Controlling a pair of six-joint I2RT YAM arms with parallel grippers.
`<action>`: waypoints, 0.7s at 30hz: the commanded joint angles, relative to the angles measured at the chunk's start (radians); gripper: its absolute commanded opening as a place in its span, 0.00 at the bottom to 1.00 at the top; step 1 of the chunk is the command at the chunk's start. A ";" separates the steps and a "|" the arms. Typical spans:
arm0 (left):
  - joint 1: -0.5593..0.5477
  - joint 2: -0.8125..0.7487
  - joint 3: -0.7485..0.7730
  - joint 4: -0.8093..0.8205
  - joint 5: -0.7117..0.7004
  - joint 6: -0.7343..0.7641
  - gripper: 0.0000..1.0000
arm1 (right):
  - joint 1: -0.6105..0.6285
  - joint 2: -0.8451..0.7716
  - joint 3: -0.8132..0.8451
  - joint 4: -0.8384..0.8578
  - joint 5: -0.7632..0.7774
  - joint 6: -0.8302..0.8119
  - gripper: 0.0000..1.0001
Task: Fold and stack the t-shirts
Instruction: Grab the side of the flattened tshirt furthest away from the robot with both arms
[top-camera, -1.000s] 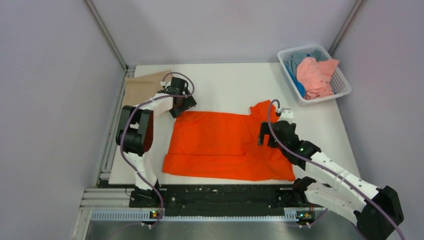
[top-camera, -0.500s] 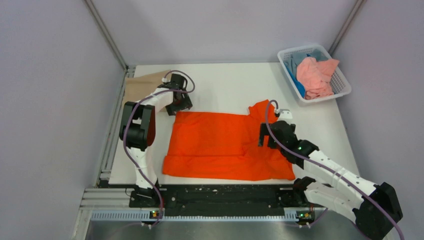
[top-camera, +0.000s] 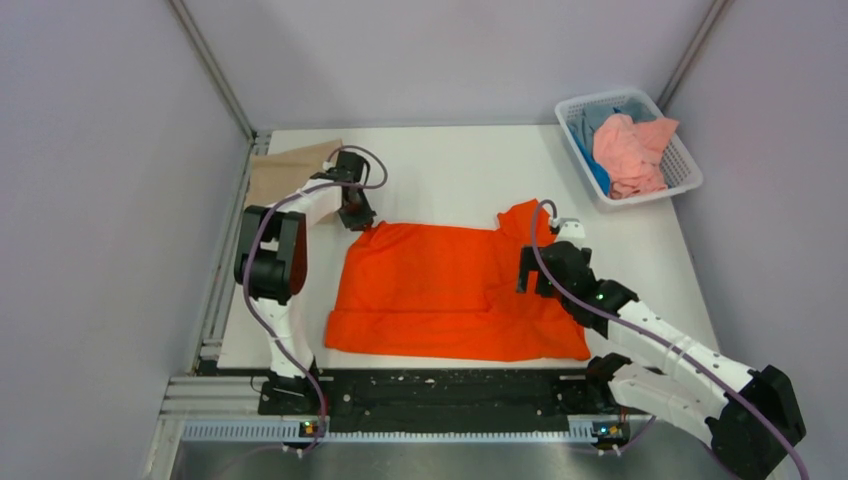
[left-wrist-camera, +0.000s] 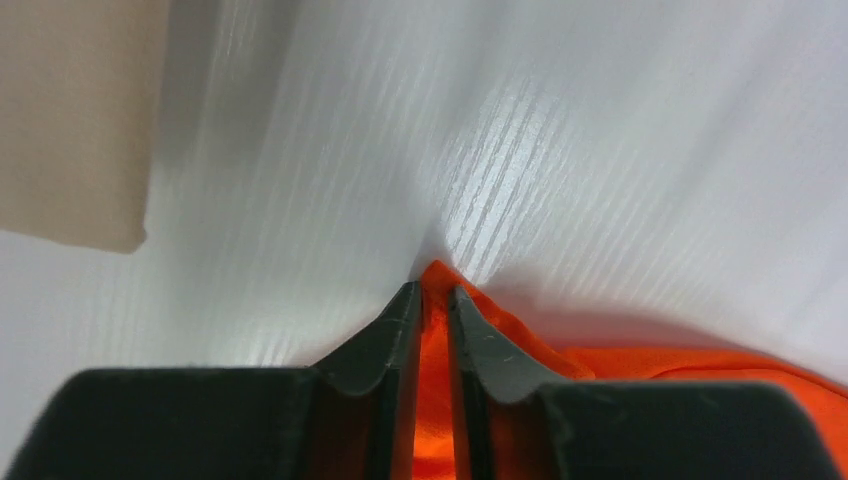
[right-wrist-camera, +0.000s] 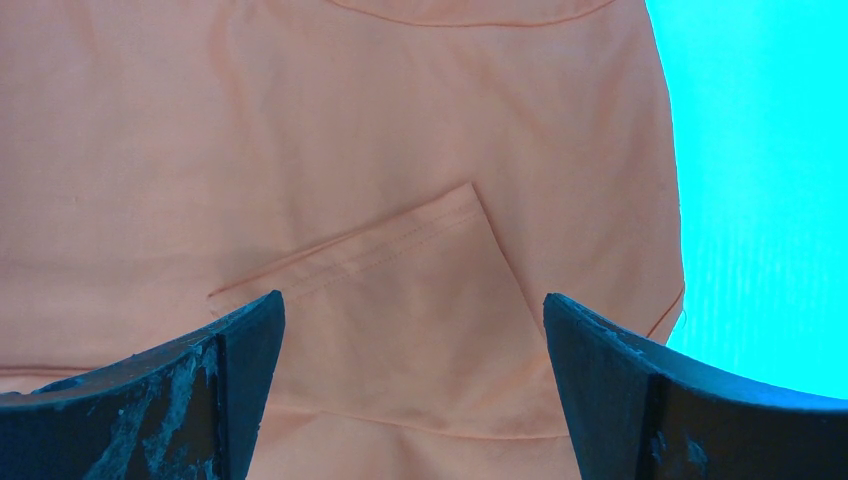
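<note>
The soft orange t-shirt (top-camera: 450, 290) is spread flat, roughly rectangular, on the white, wood-grained worktop (top-camera: 450, 170). Its far-left corner, drawn into a small peak, is now pinched by the left tool (left-wrist-camera: 432, 305), which was spread 1 second earlier. The right tool (right-wrist-camera: 410, 310) is held wide apart over the cloth.

One orange t-shirt (top-camera: 450, 290), one tan (top-camera: 285, 172), one pink (top-camera: 630, 150), one blue (top-camera: 598, 172); one white basket (top-camera: 690, 165); two arms, left (top-camera: 272, 262) and right (top-camera: 660, 345).
</note>
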 joint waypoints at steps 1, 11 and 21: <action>-0.011 -0.004 -0.060 -0.021 0.066 -0.002 0.14 | -0.001 -0.006 0.017 0.019 0.018 0.001 0.99; -0.011 -0.180 -0.089 0.051 -0.099 -0.003 0.00 | -0.001 0.000 0.028 0.017 0.043 0.000 0.99; -0.011 -0.308 -0.084 0.089 -0.165 0.026 0.00 | -0.001 0.071 0.065 0.040 0.055 0.017 0.99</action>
